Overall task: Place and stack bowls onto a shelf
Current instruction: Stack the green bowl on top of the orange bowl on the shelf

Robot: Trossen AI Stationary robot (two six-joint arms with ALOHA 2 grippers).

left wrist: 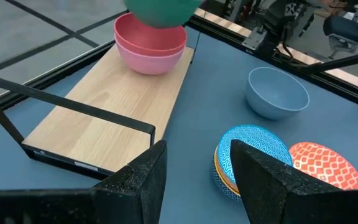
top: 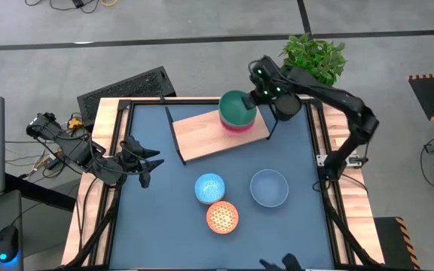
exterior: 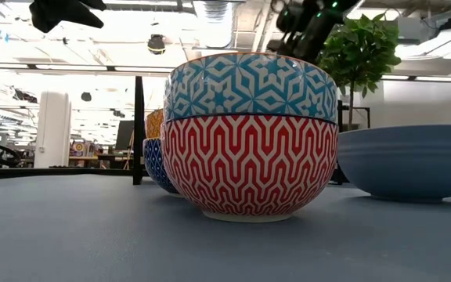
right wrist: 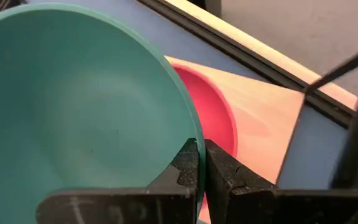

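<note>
My right gripper [top: 256,96] is over the shelf's far right end, shut on a green bowl [top: 236,107]. That bowl hangs just above two stacked pink bowls [left wrist: 151,43], which stand on the light-wood shelf [top: 209,135]. I cannot tell whether green touches pink. A blue-patterned bowl [top: 209,187] sits in another bowl on the blue mat. An orange-patterned bowl [top: 222,217] and a grey-blue bowl [top: 269,187] stand nearby. My left gripper [top: 143,161] waits open at the mat's left, pointing at the shelf. My right gripper pinches the green bowl's rim [right wrist: 190,138], one finger [right wrist: 182,168] inside the bowl and the other [right wrist: 229,171] outside. The fingers come from the far right side, slanting down. The bowl is lifted and tilted over the pink bowls [right wrist: 213,112].
The shelf's black wire frame [left wrist: 73,109] rises at both ends of the board. A plant [top: 315,56] stands beyond the shelf's right end. The shelf's left half [left wrist: 98,118] is bare wood.
</note>
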